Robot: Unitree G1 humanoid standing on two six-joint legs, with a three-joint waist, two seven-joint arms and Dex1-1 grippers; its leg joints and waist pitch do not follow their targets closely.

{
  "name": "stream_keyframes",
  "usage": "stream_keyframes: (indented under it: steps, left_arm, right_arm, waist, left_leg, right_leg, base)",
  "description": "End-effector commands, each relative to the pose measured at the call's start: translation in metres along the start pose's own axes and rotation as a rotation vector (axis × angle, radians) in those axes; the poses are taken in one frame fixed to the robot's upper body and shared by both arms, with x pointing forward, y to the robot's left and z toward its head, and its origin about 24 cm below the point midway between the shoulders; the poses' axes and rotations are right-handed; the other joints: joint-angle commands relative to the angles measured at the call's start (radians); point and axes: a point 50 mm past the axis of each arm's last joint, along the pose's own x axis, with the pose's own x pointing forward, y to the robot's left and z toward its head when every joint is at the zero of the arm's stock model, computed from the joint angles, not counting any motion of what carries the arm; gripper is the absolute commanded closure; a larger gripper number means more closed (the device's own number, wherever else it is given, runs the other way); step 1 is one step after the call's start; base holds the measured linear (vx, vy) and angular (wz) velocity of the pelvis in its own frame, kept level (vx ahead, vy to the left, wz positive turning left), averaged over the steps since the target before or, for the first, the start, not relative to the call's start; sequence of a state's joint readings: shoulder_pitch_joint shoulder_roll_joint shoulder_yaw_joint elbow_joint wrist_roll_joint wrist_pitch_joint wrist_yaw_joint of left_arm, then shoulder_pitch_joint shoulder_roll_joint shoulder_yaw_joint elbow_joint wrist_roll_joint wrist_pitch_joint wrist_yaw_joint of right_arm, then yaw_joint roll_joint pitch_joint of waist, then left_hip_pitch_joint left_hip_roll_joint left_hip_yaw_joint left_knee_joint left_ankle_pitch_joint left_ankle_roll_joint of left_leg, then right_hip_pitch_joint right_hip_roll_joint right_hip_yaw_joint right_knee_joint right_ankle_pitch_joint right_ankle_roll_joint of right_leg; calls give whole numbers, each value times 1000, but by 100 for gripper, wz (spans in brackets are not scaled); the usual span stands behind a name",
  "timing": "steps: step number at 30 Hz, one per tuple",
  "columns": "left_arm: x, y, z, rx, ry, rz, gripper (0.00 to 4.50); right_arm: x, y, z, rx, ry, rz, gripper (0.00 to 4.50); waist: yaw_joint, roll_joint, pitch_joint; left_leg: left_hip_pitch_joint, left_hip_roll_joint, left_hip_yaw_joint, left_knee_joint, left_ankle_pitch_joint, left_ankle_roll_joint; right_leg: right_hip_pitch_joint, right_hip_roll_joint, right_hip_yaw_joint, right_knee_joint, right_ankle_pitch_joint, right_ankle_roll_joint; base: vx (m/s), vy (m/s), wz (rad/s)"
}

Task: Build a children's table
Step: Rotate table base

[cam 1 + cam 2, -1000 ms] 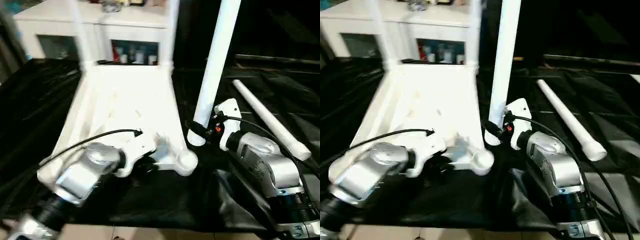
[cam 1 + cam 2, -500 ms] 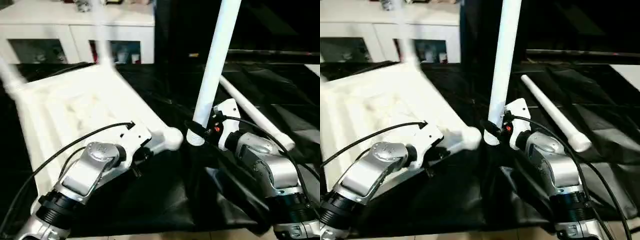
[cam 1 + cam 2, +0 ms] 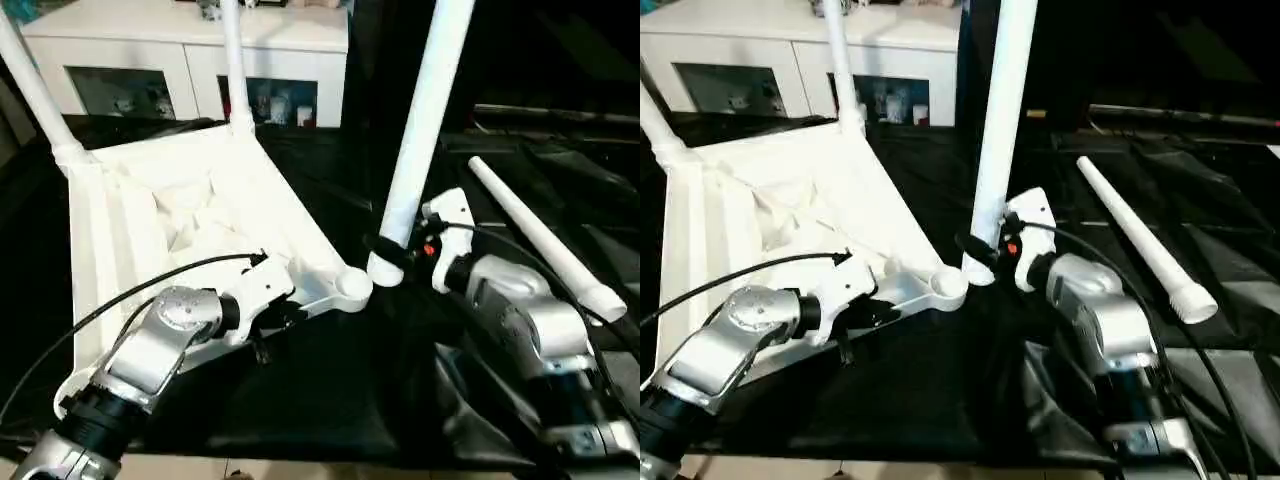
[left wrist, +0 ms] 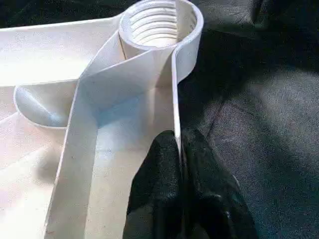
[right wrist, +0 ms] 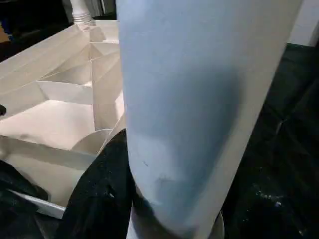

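Upturned white tabletop lying ribbed side up on black cloth, in front of the white cabinet, with two legs standing in its far corner sockets. Left gripper pinched on the tabletop's thin edge wall, just behind the empty threaded near socket. Right gripper clamped around a third leg, held nearly upright, its lower end just beside that socket. Fourth leg lying flat on the cloth, well right of the tabletop.

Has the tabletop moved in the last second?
Yes. The tabletop has swung round: against the cabinet, its open corner socket now sits beside the leg in the right claw.
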State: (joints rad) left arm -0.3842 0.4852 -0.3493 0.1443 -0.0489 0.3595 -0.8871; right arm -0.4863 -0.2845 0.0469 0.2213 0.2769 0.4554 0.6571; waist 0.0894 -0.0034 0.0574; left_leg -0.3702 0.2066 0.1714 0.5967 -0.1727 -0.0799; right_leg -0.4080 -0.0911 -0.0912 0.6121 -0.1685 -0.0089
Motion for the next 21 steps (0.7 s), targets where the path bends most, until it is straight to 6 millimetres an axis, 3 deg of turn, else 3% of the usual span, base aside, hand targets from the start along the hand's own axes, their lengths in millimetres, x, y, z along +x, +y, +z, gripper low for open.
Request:
stream_keyframes:
  steps: [1, 10, 21]
  left_arm:
    - [2, 0, 12, 35, -54, -33, 450]
    - [6, 5, 11, -6, -72, -63, 450]
    - [8, 7, 11, -18, -85, -76, 450]
  right_arm:
    - [7, 3, 9, -8, -30, 43, 259]
    - [26, 12, -3, 1, 31, 127, 259]
    - [34, 11, -16, 4, 75, 141, 259]
  waist:
    - [-5, 2, -71]
    - [-5, -1, -70]
    - [-6, -3, -68]
  left_leg:
    - [14, 17, -1, -73, -248, -17]
    - [18, 18, 1, -72, -260, -18]
    - [15, 19, -2, -76, -273, -21]
  right_leg:
    - [49, -46, 50, -76, -288, -154]
    - [46, -48, 50, -77, -301, -167]
    - [48, -52, 49, -83, -368, -144]
  base:
    - [0, 0, 0]
    - [0, 0, 0]
    - [0, 0, 0]
